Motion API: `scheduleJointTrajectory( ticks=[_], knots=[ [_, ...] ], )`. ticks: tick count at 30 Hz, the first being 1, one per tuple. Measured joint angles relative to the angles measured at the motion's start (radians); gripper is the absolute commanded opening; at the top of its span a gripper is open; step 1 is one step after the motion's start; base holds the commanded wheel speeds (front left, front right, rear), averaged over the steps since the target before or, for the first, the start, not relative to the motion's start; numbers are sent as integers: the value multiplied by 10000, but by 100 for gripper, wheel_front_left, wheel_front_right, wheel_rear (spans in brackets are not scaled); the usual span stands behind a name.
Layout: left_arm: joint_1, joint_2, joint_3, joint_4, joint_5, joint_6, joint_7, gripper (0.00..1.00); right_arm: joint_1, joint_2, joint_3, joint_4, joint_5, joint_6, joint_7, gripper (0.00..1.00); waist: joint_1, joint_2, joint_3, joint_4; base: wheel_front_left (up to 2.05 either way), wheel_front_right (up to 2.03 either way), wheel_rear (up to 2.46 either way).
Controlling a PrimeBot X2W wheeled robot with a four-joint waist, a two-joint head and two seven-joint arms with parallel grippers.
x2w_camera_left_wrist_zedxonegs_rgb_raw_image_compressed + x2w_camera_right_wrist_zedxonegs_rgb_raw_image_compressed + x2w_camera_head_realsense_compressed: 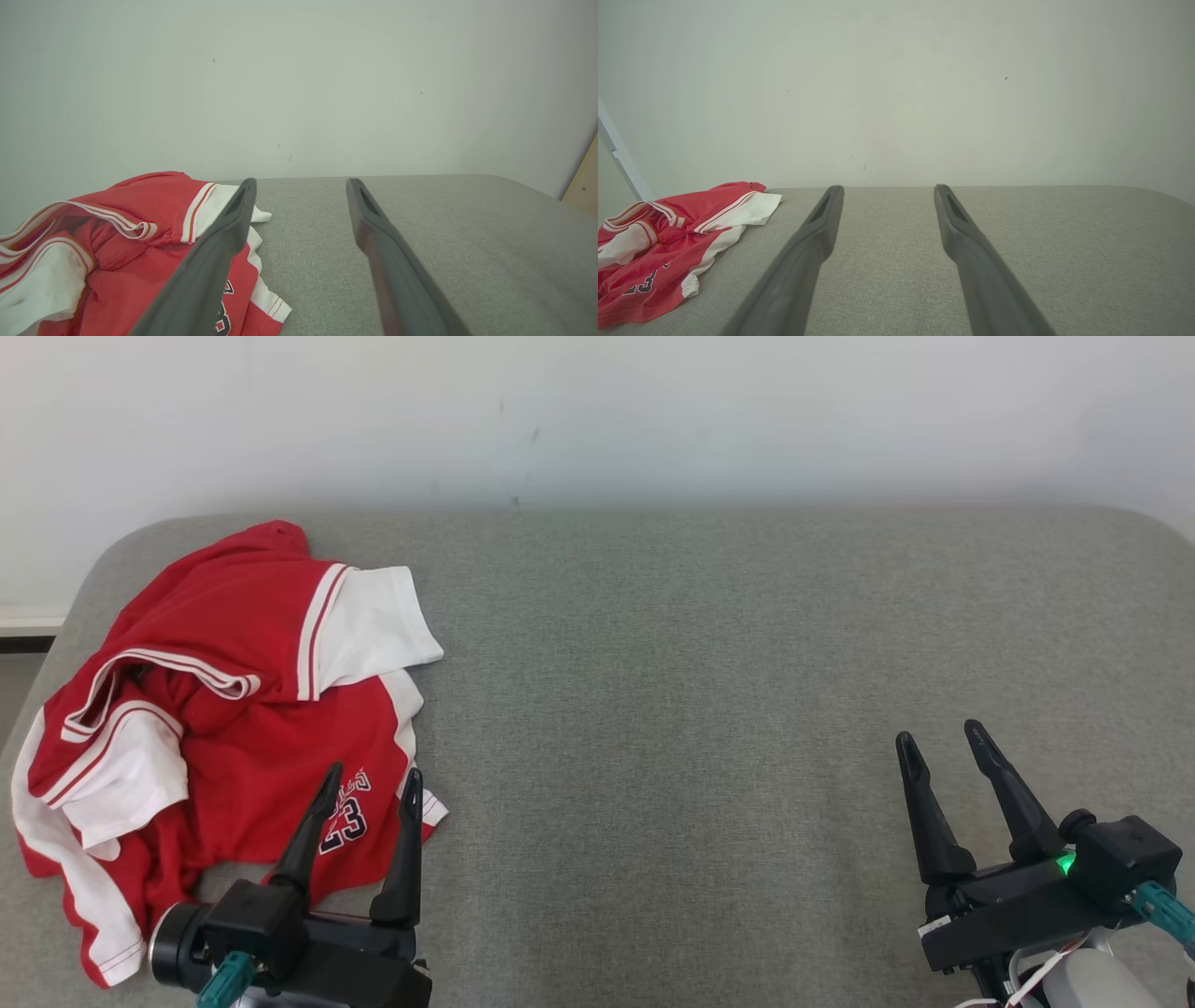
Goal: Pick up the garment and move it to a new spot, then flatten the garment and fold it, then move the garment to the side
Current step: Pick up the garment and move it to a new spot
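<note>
Red shirt point(243, 616) bunched under left gripper point(373, 771); right gripper point(938, 731) well apart; both jaws wide, empty. Pickup pending: I lower, pinch.

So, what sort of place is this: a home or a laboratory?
Probably a plain indoor room; I cannot tell home from laboratory. A grey fabric-covered surface, like a mattress, stands against a bare white wall, and a crumpled red and white jersey lies on its left part.

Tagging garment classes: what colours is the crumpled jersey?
Red with white sleeves and striped trim, dark "23" print. The jersey shows best in the head view.
</note>
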Motion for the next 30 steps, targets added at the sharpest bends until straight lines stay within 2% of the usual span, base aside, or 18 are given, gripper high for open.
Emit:
scheduleJointTrajectory(
  ticks=[14,30],
  knots=[
    [-27,-157,169,240,79,-92,0,100,107,92,-84,-102,-73,194,-2,100,0,0,16,724,0,0,0],
    [-173,-238,299,470,178,-173,0,100,271,240,-105,-81,-79,426,-2,100,0,0,-37,2124,0,0,0]
  ],
)
